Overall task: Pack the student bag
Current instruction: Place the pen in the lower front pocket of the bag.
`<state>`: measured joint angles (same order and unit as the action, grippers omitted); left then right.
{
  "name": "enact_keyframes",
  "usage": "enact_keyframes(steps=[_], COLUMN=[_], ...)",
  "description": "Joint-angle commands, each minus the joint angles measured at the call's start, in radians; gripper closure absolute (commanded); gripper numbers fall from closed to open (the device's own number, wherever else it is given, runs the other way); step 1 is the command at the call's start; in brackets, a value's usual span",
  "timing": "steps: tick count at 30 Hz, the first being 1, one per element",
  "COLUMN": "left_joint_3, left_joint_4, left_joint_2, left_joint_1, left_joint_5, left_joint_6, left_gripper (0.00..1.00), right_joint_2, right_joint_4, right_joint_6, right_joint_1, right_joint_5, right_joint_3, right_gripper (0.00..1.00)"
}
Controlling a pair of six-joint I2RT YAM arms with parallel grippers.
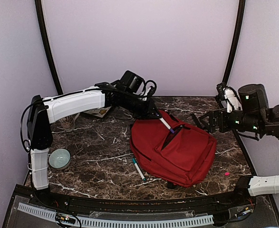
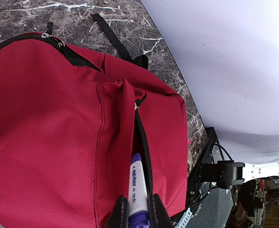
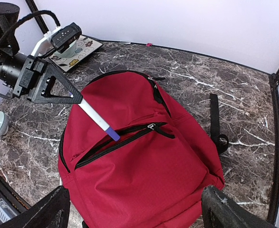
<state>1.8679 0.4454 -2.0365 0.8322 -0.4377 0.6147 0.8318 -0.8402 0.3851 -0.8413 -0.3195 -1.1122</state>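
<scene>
One marker [image 3: 97, 121], tip at student bag [image 3: 144, 185] zip edge, possibly touching.

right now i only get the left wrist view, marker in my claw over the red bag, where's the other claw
Observer: The right claw hangs open above the student bag, on its right side, apart from your marker.
Operator: anything else out there to pack
Observer: A white pen with a teal end lies on the table, just left of the bag.
Operator: anything near my arm's base
Observer: A small bowl sits beside the left arm, near the table's left edge.
</scene>
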Motion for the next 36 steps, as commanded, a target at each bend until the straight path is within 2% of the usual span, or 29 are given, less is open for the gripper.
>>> enact_keyframes(steps=[1,36], left_joint_3=[0.020,-0.037], left_joint_4=[0.026,-0.225], left_joint_2=[0.000,-0.152], left_joint_1=[-0.002,0.114], left_joint_5=[0.023,-0.209], left_joint_6=[0.009,0.230], left_gripper=[1.00,1.00], right_joint_2=[0.014,-0.023], right_joint_4=[0.003,-0.003], right_joint_6=[-0.014,0.045], right_joint_1=[0.008,0.007], right_joint_5=[-0.011,0.041], right_joint_3=[-0.010,-0.002], right_gripper=[0.03,0.03])
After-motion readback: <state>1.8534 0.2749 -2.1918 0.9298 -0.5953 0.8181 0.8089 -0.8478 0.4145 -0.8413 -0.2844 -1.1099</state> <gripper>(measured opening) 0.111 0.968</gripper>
